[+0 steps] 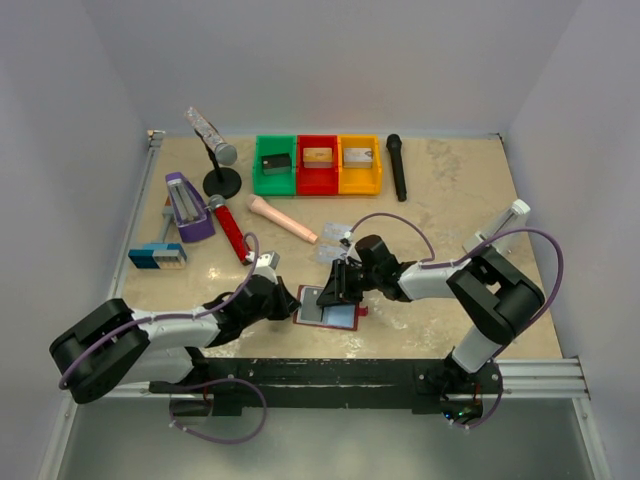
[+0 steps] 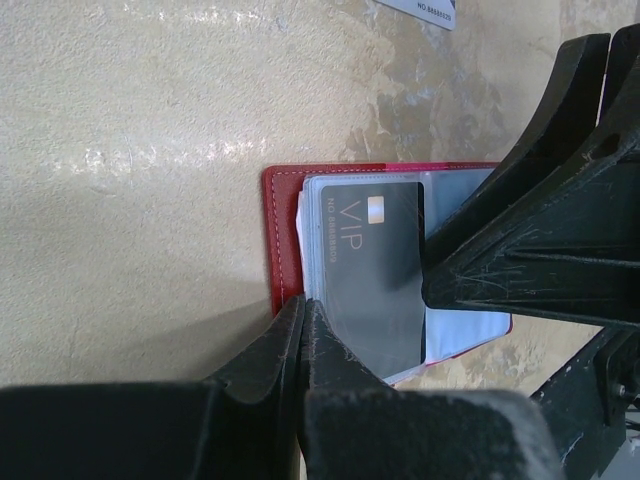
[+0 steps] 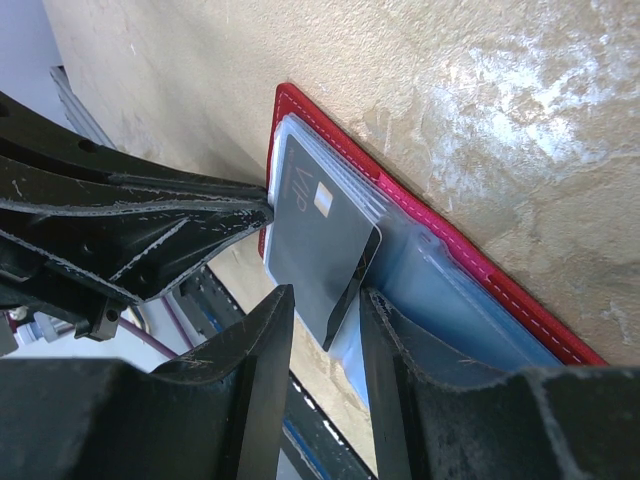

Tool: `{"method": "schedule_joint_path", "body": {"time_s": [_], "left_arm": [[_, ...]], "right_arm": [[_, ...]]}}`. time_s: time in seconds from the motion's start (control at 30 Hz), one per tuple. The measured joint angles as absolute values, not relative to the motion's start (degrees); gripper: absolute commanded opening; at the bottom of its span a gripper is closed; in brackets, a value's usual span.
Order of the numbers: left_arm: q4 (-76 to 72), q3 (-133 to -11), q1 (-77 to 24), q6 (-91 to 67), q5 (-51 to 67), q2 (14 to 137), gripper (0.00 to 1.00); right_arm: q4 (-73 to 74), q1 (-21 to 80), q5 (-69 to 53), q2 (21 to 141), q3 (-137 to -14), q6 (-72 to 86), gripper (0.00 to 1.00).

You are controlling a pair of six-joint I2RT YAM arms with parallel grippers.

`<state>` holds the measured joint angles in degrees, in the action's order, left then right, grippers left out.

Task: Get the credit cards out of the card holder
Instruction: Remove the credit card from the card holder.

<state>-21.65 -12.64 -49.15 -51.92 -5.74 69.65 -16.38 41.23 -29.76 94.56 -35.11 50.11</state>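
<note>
The dark red card holder [image 1: 312, 318] lies open on the table near the front edge, its pale blue clear pockets up. It also shows in the left wrist view [image 2: 282, 240] and the right wrist view [image 3: 480, 265]. A dark grey "VIP" card [image 2: 375, 270] sticks partly out of a pocket. My left gripper [image 2: 303, 305] is shut, its tips pressing on the holder's left edge. My right gripper [image 3: 327, 295] is open and straddles the free corner of the dark card [image 3: 320, 250]. Two pale loose cards [image 1: 335, 232] lie on the table behind the holder.
Green [image 1: 275, 165], red [image 1: 318, 163] and yellow [image 1: 360, 163] bins with blocks stand at the back. A black microphone [image 1: 397, 166], a red microphone [image 1: 230, 228], a mic stand [image 1: 221, 180], a purple object [image 1: 186, 208] and a pink stick [image 1: 283, 218] lie around.
</note>
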Motion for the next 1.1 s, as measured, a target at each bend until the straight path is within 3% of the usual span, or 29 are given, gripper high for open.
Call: {"method": "schedule_joint_path", "body": {"time_s": [0.6, 1.1], "left_arm": [[-23.1, -12.3, -49.1, -52.6, -5.9, 70.3, 0.0], [-24.9, -11.2, -49.1, -53.4, -6.0, 70.2, 0.0]], "right_arm": [[-32.3, 41.1, -33.1, 95.3, -29.5, 54.5, 0.36], [-35.3, 40.9, -34.1, 97.7, -29.6, 56.0, 0.38]]}}
